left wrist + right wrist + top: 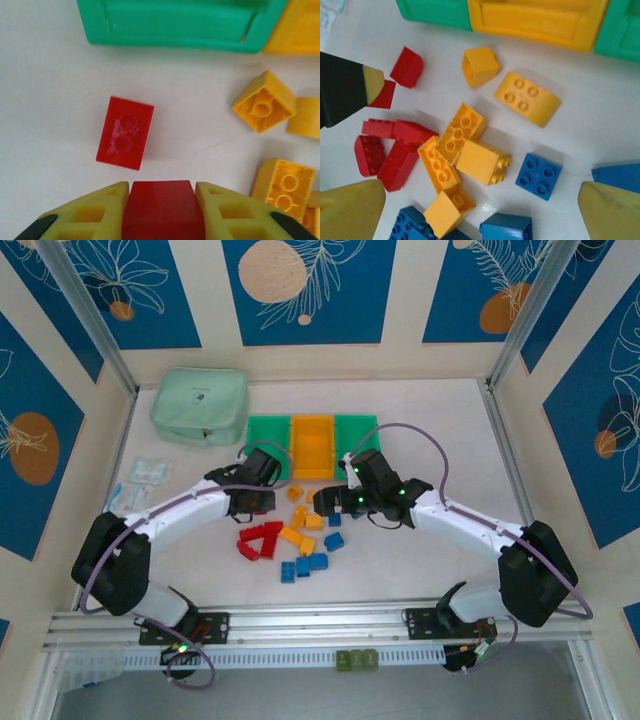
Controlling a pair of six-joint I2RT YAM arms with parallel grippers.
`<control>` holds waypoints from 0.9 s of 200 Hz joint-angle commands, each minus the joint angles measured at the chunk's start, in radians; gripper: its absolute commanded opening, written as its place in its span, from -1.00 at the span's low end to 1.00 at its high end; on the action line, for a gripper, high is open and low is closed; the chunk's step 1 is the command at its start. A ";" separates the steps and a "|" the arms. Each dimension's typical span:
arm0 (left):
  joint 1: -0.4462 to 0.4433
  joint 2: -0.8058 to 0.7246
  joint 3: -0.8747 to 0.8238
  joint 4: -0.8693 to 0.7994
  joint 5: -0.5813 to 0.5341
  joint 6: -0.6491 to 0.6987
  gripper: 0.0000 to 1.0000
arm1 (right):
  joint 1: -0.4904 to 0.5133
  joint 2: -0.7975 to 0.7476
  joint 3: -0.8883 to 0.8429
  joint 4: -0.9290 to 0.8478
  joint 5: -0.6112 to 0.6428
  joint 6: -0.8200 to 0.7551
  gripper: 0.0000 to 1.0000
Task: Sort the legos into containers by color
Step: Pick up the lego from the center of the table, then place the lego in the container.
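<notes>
So, left gripper (161, 194) pinched a small red plastic brick (162, 215); left green rectangular plastic bin (165, 25) lay straight ahead, near; right gripper (480, 205) spread wide.

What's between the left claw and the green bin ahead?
In the left wrist view, one loose red brick lies there, clear of the left claw, its held red brick and the green bin.

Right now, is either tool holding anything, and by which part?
The left tool clamps a small red plastic brick by its opposite sides; the right tool is open, empty.
</notes>
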 commanded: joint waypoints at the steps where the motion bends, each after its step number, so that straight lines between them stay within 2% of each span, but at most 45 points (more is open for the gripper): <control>1: 0.003 -0.006 0.096 -0.042 -0.067 0.086 -0.40 | -0.020 -0.024 0.048 -0.015 -0.009 -0.014 0.98; 48: 0.056 0.138 0.301 -0.033 -0.044 0.188 -0.40 | -0.062 -0.022 0.087 -0.015 -0.004 0.009 0.98; 73: 0.106 0.259 0.441 -0.041 0.029 0.244 -0.40 | -0.075 -0.014 0.096 -0.018 0.039 0.004 0.98; 101: 0.148 0.404 0.603 -0.092 0.007 0.268 -0.40 | -0.086 -0.005 0.099 -0.020 0.049 0.004 0.98; 123: 0.180 0.499 0.692 -0.067 0.057 0.294 -0.40 | -0.086 -0.006 0.095 -0.020 0.057 0.002 0.98; 150: 0.195 0.626 0.831 -0.147 -0.006 0.316 -0.39 | -0.094 -0.010 0.092 -0.027 0.061 0.001 0.98; 159: 0.200 0.653 0.851 -0.154 -0.010 0.319 -0.36 | -0.095 -0.015 0.090 -0.028 0.060 0.001 0.98; 180: 0.209 0.679 0.866 -0.149 0.017 0.315 -0.14 | -0.098 -0.032 0.088 -0.027 0.061 -0.005 0.98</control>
